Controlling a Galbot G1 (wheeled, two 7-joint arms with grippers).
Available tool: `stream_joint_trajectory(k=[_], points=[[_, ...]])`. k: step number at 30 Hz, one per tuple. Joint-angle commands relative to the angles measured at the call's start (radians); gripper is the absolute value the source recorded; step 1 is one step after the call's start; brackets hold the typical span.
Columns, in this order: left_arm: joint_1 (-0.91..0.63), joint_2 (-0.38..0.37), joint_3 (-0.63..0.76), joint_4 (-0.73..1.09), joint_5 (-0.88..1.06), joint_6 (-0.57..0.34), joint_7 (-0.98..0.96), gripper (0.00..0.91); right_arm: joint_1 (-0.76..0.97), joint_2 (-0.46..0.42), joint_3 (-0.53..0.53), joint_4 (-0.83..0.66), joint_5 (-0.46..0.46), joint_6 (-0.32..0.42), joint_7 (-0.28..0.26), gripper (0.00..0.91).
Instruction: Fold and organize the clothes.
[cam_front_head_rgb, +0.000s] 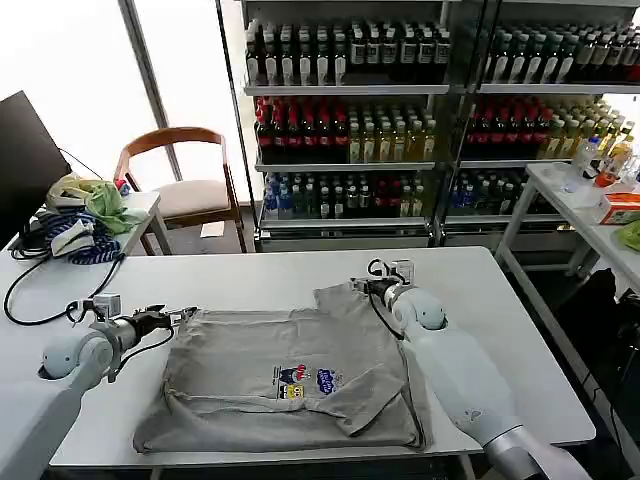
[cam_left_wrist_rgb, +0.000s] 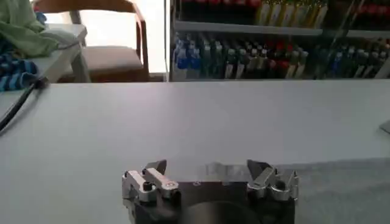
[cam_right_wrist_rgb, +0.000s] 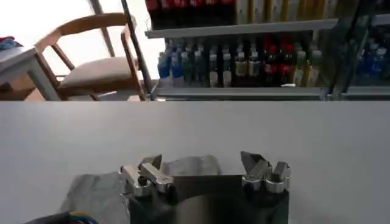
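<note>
One of the clothes, a light grey shirt (cam_front_head_rgb: 290, 370) with a small multicoloured chest print (cam_front_head_rgb: 305, 383), lies spread and partly folded on the white table (cam_front_head_rgb: 260, 275). At the shirt's far left corner my left gripper (cam_front_head_rgb: 178, 317) is low over the table with its jaws open (cam_left_wrist_rgb: 207, 167), and the cloth's edge (cam_left_wrist_rgb: 341, 189) lies just before it. My right gripper (cam_front_head_rgb: 362, 285) is at the shirt's far right corner, also open (cam_right_wrist_rgb: 200, 161), with a bump of grey cloth (cam_right_wrist_rgb: 194, 165) between its fingers (cam_right_wrist_rgb: 152, 163).
A side table at the far left holds a green-yellow cloth bundle (cam_front_head_rgb: 100, 200) and a blue-and-white striped cloth (cam_front_head_rgb: 75, 240). A black cable (cam_front_head_rgb: 30, 290) runs onto the work table. A wooden chair (cam_front_head_rgb: 185, 190) and bottle shelves (cam_front_head_rgb: 400, 130) stand behind. Another table (cam_front_head_rgb: 590, 215) is at the right.
</note>
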Motion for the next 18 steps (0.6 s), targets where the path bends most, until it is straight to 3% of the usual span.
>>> stream_joint_trajectory(k=[1, 7, 8, 10, 12, 17, 18], points=[[-0.037, -0.027, 0.038, 0.036, 0.011, -0.004, 0.003, 0.907, 0.011, 0.010, -0.014, -0.025, -0.003, 0.000, 0.000, 0.887], [-0.033, -0.046, 0.041, 0.043, 0.016, -0.003, 0.002, 0.907, 0.012, 0.017, -0.014, -0.042, -0.006, 0.000, -0.002, 0.715], [-0.032, -0.048, 0.040, 0.046, 0.016, -0.004, 0.002, 0.907, 0.013, 0.019, -0.013, -0.047, -0.007, 0.000, -0.002, 0.584], [-0.033, -0.049, 0.040, 0.051, 0.015, -0.004, 0.003, 0.907, 0.014, 0.022, -0.012, -0.053, -0.007, 0.001, -0.004, 0.161], [-0.031, -0.049, 0.042, 0.053, 0.016, -0.004, 0.003, 0.907, 0.015, 0.022, -0.015, -0.056, -0.009, 0.001, -0.005, 0.000], [-0.027, -0.061, 0.042, 0.059, 0.011, -0.001, 0.007, 0.907, 0.021, 0.030, -0.015, -0.079, -0.015, 0.001, -0.014, 0.000], [-0.028, -0.062, 0.043, 0.061, 0.011, -0.001, 0.007, 0.836, 0.021, 0.030, -0.017, -0.078, -0.015, 0.001, -0.015, 0.000]])
